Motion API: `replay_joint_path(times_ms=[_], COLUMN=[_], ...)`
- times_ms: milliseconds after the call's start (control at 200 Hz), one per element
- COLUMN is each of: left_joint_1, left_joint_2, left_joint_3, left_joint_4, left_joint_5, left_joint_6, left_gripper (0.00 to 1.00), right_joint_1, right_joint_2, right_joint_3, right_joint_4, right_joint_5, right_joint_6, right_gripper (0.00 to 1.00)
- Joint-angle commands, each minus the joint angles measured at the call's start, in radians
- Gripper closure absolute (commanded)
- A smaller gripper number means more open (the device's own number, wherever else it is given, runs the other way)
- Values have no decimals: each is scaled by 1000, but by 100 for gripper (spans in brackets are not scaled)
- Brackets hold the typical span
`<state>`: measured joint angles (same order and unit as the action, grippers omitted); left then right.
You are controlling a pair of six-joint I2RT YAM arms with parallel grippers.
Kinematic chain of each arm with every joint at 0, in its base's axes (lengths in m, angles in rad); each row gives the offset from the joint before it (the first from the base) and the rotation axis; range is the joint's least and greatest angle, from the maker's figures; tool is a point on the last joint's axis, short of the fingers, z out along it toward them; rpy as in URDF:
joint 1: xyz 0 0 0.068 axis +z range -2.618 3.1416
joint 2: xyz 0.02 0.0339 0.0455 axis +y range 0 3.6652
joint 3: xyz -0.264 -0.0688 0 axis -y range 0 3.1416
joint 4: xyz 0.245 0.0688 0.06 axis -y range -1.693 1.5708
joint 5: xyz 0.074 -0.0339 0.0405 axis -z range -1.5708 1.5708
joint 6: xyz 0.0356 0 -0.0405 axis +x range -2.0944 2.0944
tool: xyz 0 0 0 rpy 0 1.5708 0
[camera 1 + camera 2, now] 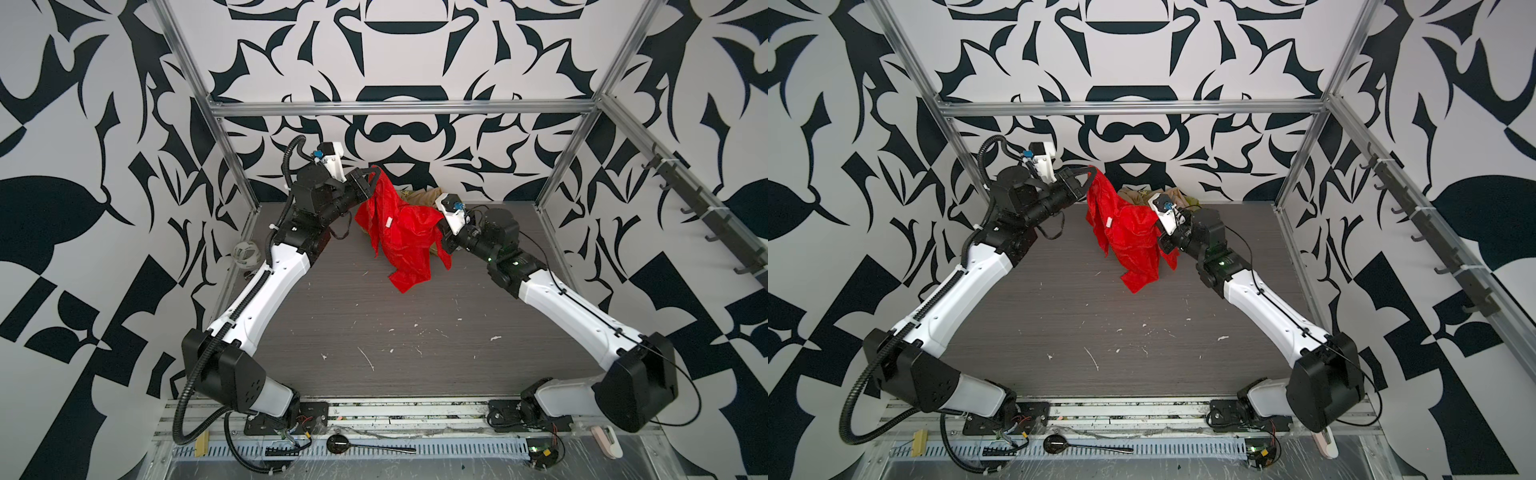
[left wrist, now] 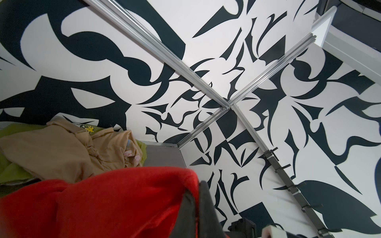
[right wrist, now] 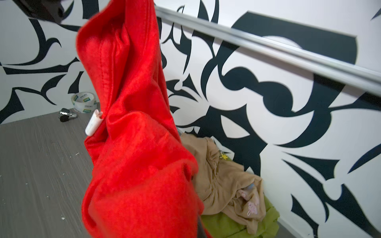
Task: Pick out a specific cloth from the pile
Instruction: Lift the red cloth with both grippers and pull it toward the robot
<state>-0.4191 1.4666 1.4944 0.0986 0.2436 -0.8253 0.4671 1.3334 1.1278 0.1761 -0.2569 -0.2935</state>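
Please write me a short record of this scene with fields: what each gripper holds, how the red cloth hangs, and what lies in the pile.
left gripper: shut on the top of the red cloth, raised high
right gripper: shut on another part of the red cloth, lower down; fingertips hidden by fabric
red cloth: hangs between both grippers, white tag showing
pile: beige cloth lying over green cloth, at the back wall
other: tape roll on the table by the wall
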Motion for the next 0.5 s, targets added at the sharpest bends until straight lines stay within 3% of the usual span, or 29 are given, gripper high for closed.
replay_joint_path(times_ms=[0,495], left_joint_1=[5,-2], left_joint_2=[-50,-174], left_joint_3=[49,2], left_joint_4=[-10,-53], left_joint_5=[11,41], left_joint_6=[20,9], left_gripper=[100,100], right_joint_1=[7,22], right_joint_2=[-65,-279], right_joint_3=[62,69], right_joint_4=[-21,-162], right_joint_5=[14,24], right_joint_6=[-55,-116], right_gripper=[100,100])
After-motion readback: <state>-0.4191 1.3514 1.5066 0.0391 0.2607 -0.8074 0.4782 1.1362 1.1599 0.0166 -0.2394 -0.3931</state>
